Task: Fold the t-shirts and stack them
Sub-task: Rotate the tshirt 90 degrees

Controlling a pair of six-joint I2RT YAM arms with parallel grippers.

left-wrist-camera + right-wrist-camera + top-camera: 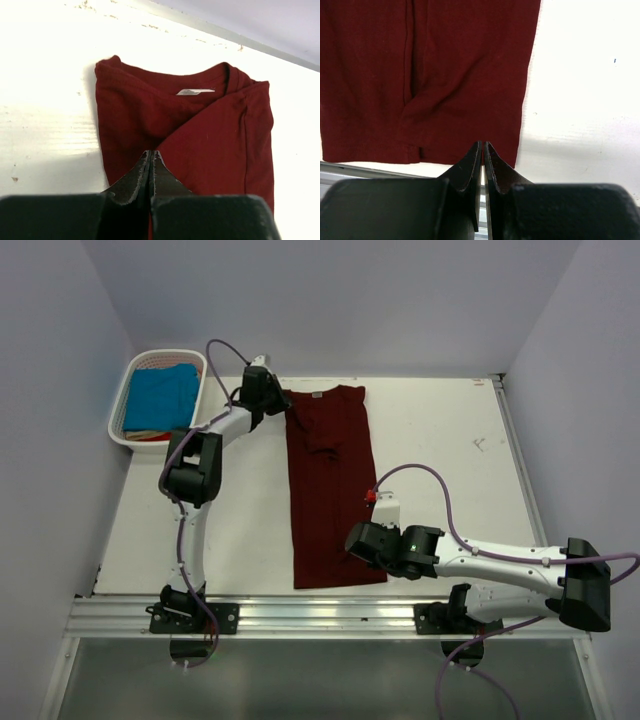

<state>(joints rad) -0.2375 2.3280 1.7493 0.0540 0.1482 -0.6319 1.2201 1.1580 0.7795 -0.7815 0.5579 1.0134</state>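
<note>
Maroon shirt (330, 485) lies mid-frame in a long strip, collar at the top. Your left gripper (151, 156) is pinched closed over the collar end and your right gripper (483, 148) closed at the hem, no cloth clearly caught. Best bet: open wide, grab square, fold level. Blue shirt (160, 395) sits in the basket (117, 430), upper left.

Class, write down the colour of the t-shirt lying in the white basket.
Turquoise-blue. The t-shirt shows best in the top external view.
</note>
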